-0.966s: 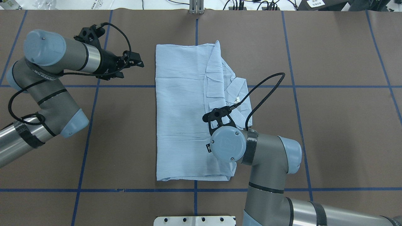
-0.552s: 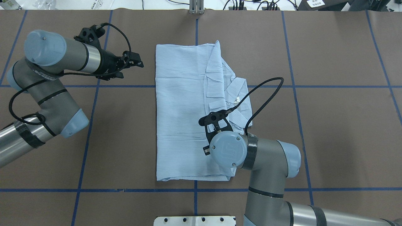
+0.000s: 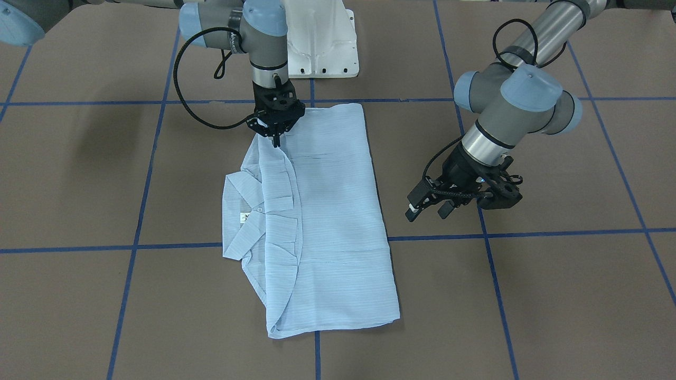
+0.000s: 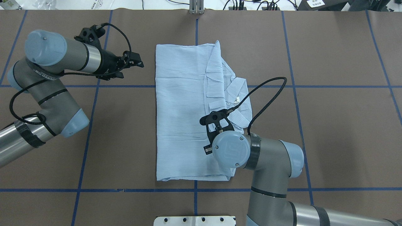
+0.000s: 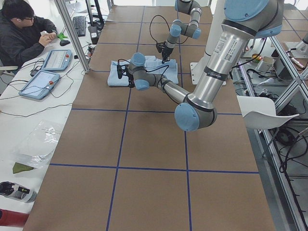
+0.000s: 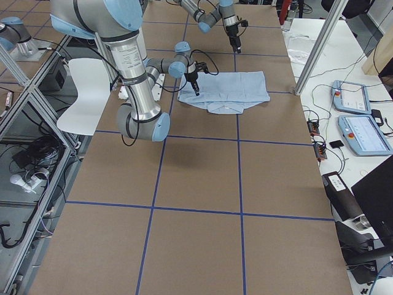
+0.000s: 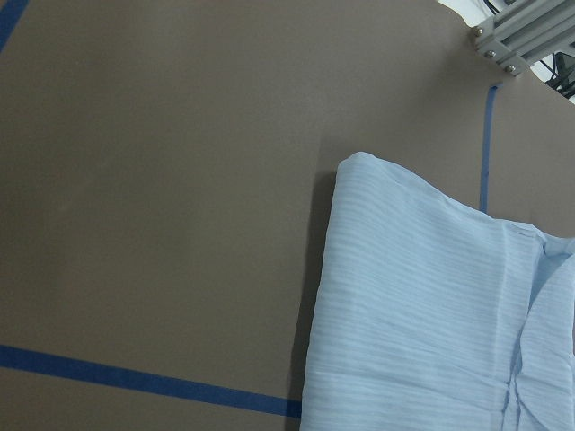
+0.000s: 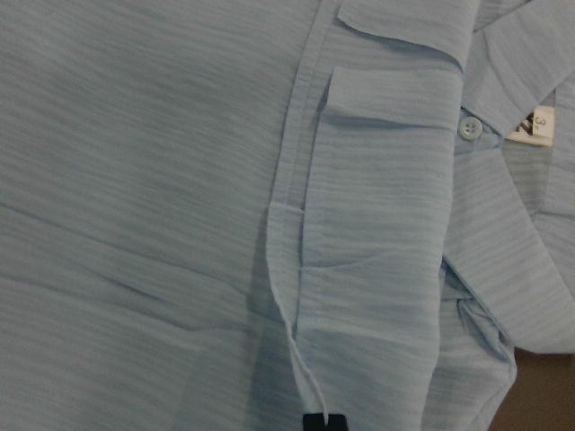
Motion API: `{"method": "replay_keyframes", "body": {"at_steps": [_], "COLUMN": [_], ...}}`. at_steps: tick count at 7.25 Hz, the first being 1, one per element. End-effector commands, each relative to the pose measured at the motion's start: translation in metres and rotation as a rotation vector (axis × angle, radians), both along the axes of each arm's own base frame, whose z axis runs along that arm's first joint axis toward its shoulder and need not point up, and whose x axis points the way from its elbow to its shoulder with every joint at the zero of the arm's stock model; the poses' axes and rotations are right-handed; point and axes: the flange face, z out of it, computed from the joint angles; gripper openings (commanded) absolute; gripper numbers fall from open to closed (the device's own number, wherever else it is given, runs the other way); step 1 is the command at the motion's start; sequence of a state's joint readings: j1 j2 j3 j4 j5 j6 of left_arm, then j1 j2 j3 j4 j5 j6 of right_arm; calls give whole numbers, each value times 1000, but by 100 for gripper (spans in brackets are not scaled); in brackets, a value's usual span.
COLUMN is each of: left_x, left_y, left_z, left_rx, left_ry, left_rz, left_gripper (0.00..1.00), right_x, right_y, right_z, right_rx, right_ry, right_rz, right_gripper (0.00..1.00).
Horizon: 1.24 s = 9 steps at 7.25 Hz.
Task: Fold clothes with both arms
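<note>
The pale-blue shirt (image 4: 182, 119) lies folded in a long rectangle at the table's middle, its collar (image 3: 243, 211) and button placket on my right side. My right gripper (image 3: 275, 140) points straight down at the shirt's near right corner, shut on a raised ridge of the fabric edge. In the right wrist view that ridge runs to a black fingertip (image 8: 322, 422). In the overhead view the wrist cap (image 4: 230, 150) hides these fingers. My left gripper (image 4: 139, 61) hovers open over bare table, a short way left of the shirt's far edge (image 7: 359, 180).
Blue tape lines (image 4: 91, 125) cross the brown table cover. The white robot base (image 3: 322, 47) stands at the near edge and a metal post (image 4: 196, 8) at the far edge. A person (image 5: 24, 33) sits at a side bench with tablets (image 5: 57, 58).
The right wrist has shifted slightly toward the robot's side over the shirt's near corner. The left arm and the shirt's outline look unchanged.
</note>
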<state>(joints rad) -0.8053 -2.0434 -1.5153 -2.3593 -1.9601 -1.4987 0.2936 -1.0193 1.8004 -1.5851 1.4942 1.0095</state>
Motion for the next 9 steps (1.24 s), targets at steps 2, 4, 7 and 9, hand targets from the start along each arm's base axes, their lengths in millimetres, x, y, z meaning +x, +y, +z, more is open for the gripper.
{"method": "replay_keyframes", "body": {"at_steps": [2, 4, 7, 9], "left_x": [1, 7, 7, 7], "left_y": [0, 2, 1, 1], "left_z": [-2, -1, 0, 0], "left_rx": [1, -2, -3, -3], "left_ry": [2, -1, -2, -2], "left_rz": [0, 6, 6, 6], "left_gripper": [100, 100, 100, 100], "right_x": [27, 37, 43, 44], "right_y": [4, 6, 6, 2], "right_z": [24, 35, 51, 51], "right_rx": [-9, -15, -29, -33], "right_ry": [26, 35, 57, 55], "right_rz": [6, 11, 22, 37], "right_gripper": [0, 0, 5, 100]}}
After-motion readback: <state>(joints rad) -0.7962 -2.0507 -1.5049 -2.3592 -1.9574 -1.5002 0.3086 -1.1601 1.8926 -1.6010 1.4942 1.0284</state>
